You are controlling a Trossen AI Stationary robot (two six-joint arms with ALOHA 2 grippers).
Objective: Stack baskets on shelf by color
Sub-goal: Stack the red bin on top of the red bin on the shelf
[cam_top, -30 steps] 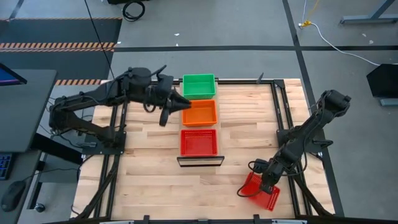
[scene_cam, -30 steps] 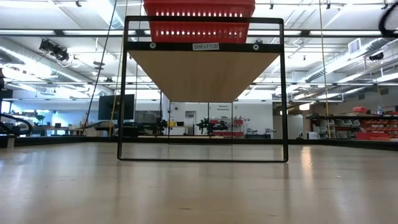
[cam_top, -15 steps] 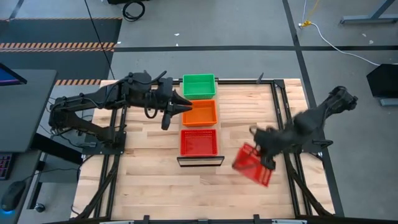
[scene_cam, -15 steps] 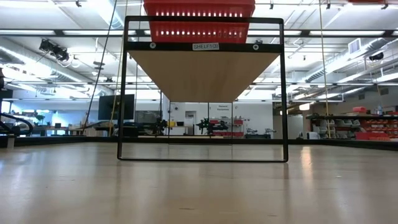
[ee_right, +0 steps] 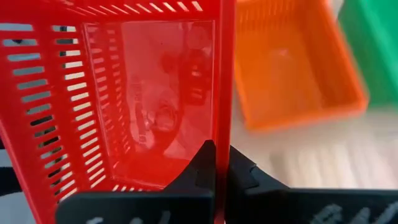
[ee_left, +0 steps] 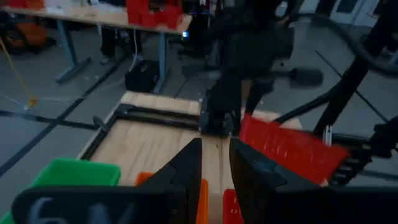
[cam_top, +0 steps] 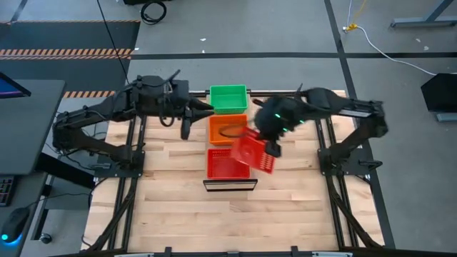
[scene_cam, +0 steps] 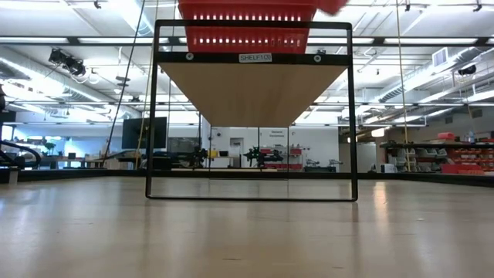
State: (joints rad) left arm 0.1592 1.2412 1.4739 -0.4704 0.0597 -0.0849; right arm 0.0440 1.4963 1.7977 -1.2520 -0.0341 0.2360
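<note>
Nearest the front edge of the worktop (cam_top: 285, 214), the shelf (cam_top: 230, 185) shows its dark front edge, and a red basket (cam_top: 225, 165) sits on it at that near end. Just above it, at about two o'clock from its middle, a second red basket (cam_top: 254, 153) hangs tilted in the air, overlapping the seated one's right rim. The right gripper (cam_top: 272, 145) carries it: in the right wrist view its fingers (ee_right: 205, 168) are pinched together on the basket's wall (ee_right: 225, 87), with the perforated red side filling most of that view.

Farther back along the shelf comes an orange basket (cam_top: 221, 129), partly hidden by the right arm reaching across, and beyond that, at twelve o'clock, a green basket (cam_top: 228, 98) at the far end.

The left gripper (cam_top: 211, 108) hovers at nine o'clock from the orange and green baskets, close to their left edges; its fingers (ee_left: 186, 165) stand a narrow gap apart, holding nothing.
</note>
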